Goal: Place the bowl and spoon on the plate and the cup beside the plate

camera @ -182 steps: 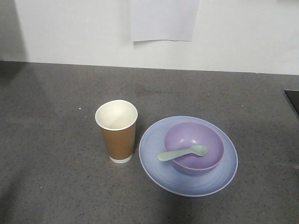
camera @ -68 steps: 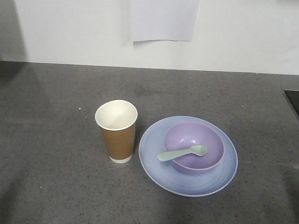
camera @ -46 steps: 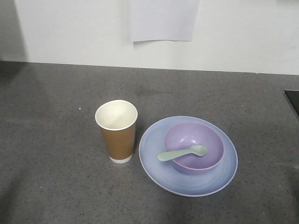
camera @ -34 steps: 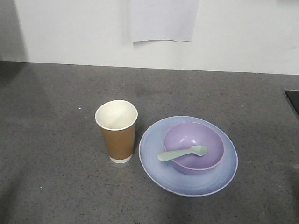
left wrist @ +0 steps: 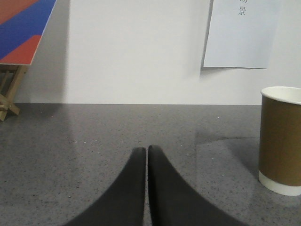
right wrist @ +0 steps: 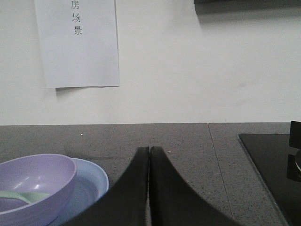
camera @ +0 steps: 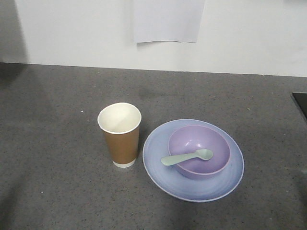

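Both my grippers pinched together and holding nothing, set laid out around the plate.

Nearest, my left gripper (left wrist: 146, 155) and right gripper (right wrist: 149, 155) are hovering with tips touching, both short of the plate (camera: 158, 163). On the plate, the bowl (camera: 211, 143) is sitting with the spoon (camera: 184, 157) lying across its near rim; the cup (camera: 123, 143) is standing just left. I am judging all 3 light and slick plastic or crushable paper: grip rims, handle, cup's mid-wall gently.
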Robot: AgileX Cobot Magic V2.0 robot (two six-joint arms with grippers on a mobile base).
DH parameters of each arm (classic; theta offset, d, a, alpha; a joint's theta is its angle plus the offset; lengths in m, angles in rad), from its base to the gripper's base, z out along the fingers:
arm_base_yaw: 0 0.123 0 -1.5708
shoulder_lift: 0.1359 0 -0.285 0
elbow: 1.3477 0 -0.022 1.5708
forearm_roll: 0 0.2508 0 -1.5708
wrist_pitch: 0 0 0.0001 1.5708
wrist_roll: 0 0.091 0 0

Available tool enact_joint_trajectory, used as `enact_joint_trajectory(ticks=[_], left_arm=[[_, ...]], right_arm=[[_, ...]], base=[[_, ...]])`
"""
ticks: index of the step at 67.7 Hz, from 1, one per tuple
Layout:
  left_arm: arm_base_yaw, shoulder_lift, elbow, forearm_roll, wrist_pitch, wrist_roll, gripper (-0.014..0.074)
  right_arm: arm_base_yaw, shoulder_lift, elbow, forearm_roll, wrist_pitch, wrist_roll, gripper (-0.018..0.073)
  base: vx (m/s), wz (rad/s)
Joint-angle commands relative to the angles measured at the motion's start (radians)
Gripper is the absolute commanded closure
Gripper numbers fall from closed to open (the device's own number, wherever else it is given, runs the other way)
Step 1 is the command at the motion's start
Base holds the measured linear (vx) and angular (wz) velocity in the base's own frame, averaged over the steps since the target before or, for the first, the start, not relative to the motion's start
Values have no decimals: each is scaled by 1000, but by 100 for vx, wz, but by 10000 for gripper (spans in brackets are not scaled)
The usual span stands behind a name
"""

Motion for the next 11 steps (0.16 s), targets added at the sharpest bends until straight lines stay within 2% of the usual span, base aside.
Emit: enact_joint_trajectory(ticks=[1, 11], left_arm=[[4, -14, -18, 0, -77, -6, 603], [4, -14, -18, 0, -77, -6, 603]], right_arm=[[-6, -5, 9, -6, -82, -3, 570], [-6, -5, 9, -6, -82, -3, 570]], base=[[0, 0], [0, 0]])
